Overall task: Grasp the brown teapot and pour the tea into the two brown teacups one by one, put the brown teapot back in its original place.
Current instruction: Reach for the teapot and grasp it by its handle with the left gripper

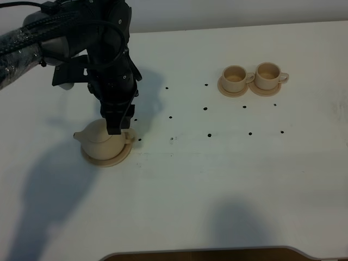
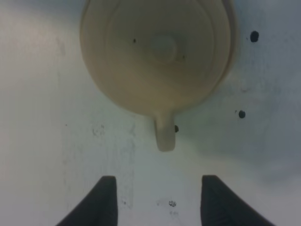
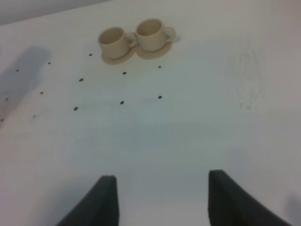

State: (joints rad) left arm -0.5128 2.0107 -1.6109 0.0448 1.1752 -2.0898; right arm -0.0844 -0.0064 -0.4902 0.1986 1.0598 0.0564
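on the left of the table [image 1: 217,179], the brown teapot [image 1: 102,140] is seated on its wide saucer [image 1: 111,160], well apart from the two brown teacups [image 1: 235,78], which are paired on small saucers [image 1: 232,90], presumably for filling in turn. the left gripper [image 2: 158,183] is poised above the pot, lined up with the loop handle [image 2: 164,134], apparently for a grasp; its jaws are spread wide, nothing gripped or touched. the right gripper [image 3: 162,181] is likewise open and empty.

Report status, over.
Left gripper open above brown teapot, handle not gripped. Right gripper open, empty. Teapot on its saucer, nothing standing between it and teacups.
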